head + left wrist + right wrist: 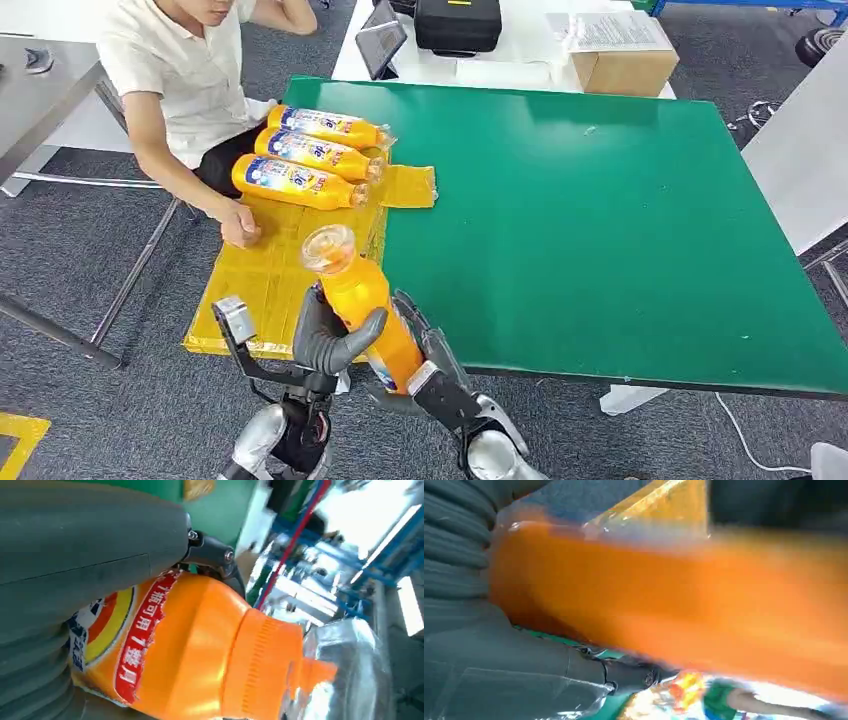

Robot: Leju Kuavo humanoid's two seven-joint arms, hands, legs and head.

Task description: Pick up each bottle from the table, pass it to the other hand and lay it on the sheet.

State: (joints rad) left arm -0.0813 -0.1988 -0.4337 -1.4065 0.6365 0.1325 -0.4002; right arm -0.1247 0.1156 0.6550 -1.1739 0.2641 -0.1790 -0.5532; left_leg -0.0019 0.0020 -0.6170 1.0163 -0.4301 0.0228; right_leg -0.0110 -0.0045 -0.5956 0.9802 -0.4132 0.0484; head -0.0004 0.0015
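Handover: both our left hand [335, 335] and right hand [430, 365] clasp the bottle [365, 305].
Advice: we release right, seemingly, once left holds firm.

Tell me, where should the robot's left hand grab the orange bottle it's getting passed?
Best around the middle of the orange bottle, coming from its own left side. The bottle stands tilted with its clear cap up, and the right hand holds the lower part, so the body above is free of that hand. The left hand already wraps there.

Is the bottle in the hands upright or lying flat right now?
Upright, slightly tilted: the orange plastic bottle has its clear cap up, held between the left hand and right hand above the table edge.
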